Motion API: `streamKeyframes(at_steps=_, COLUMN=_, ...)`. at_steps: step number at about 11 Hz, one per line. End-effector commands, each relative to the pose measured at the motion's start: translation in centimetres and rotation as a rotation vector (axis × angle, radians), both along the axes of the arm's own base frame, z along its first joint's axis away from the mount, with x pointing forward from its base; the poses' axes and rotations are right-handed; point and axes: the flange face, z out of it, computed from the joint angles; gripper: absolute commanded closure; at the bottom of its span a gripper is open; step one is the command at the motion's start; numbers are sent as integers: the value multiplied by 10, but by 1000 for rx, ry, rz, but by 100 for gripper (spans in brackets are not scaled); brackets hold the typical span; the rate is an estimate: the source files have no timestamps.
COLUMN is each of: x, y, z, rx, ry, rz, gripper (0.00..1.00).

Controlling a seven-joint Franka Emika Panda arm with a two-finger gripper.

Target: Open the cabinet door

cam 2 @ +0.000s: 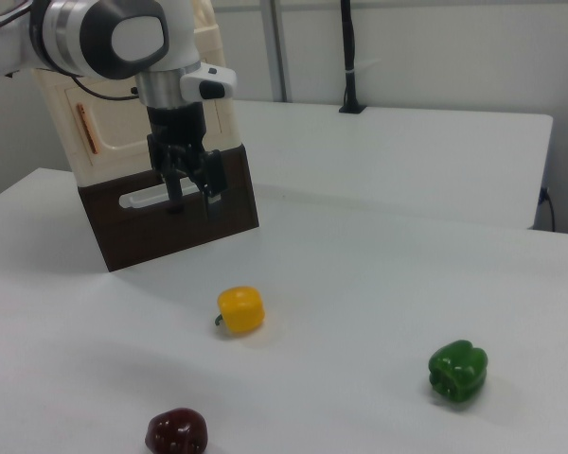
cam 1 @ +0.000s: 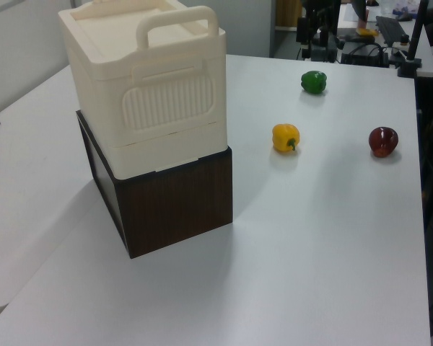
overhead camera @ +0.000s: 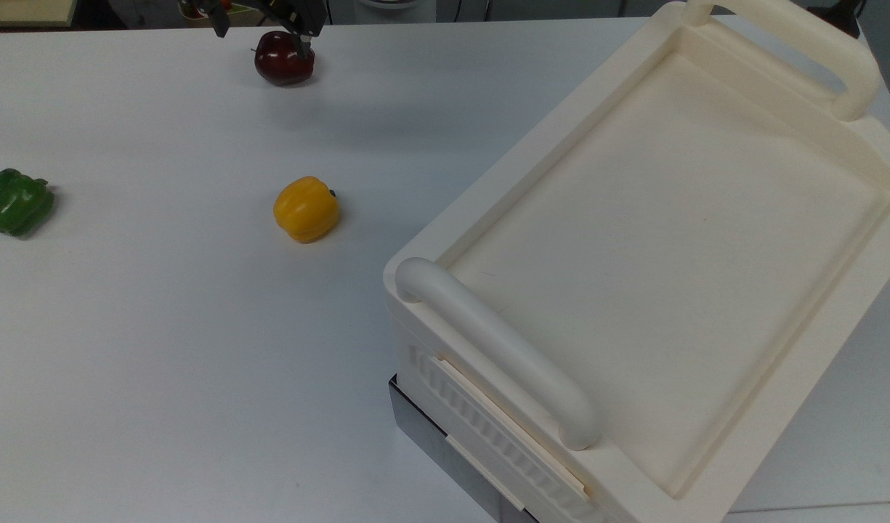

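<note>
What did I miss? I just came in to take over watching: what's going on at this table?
A Panda arm is set to open the cabinet door. Its gripper hangs open and empty above the table, short of the cabinet. The door looks shut, and its copper handle is untouched. A yellow pepper, green pepper and red apple lie apart on the table.

I can read no text, label, brand, number or sign in any of my views: nothing on the cabinet (cam 1: pixel 144 86), its dark brown base (cam 1: pixel 175 209), the white table (overhead camera: pixel 161 327), or the arm's gripper (cam 2: pixel 193 199).
</note>
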Motion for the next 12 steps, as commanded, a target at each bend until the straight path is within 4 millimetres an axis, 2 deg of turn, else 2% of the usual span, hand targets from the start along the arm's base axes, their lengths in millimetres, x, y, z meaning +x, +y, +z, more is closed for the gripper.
streamKeyframes(at_steps=1, x=-3, y=4, z=-1, rx=6, ry=-4, rz=19, gripper=0)
streamKeyframes(at_steps=7, x=-7, y=8, z=-7, rx=16, ry=41, rz=15, gripper=0)
streamKeyframes(at_steps=12, x=-5, y=7, z=-5, rx=18, ry=25, rz=17, gripper=0)
